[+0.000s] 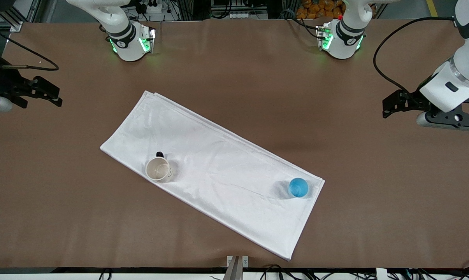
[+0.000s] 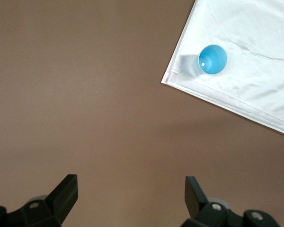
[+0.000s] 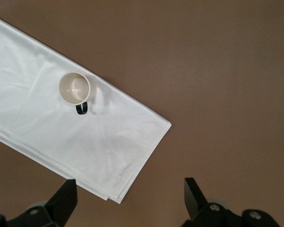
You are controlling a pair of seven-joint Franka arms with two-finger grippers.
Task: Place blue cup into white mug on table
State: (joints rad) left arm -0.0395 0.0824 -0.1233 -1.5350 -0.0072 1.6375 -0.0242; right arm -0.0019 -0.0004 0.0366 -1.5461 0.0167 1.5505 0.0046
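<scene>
The blue cup [image 1: 298,187] stands upright on the white cloth near the corner toward the left arm's end of the table; it also shows in the left wrist view [image 2: 212,59]. The white mug [image 1: 158,169] stands upright on the cloth toward the right arm's end, its dark handle pointing away from the front camera; it also shows in the right wrist view [image 3: 75,88]. My left gripper [image 1: 388,105] [image 2: 131,189] is open and empty over bare table [image 1: 234,77], well apart from the cup. My right gripper [image 1: 55,95] [image 3: 130,191] is open and empty, well apart from the mug.
The white cloth [image 1: 218,171] lies slantwise across the middle of the brown table, with folded edges [image 3: 113,194]. The two arm bases [image 1: 131,41] [image 1: 341,39] stand at the table's edge farthest from the front camera. A black cable [image 1: 36,64] lies near the right gripper.
</scene>
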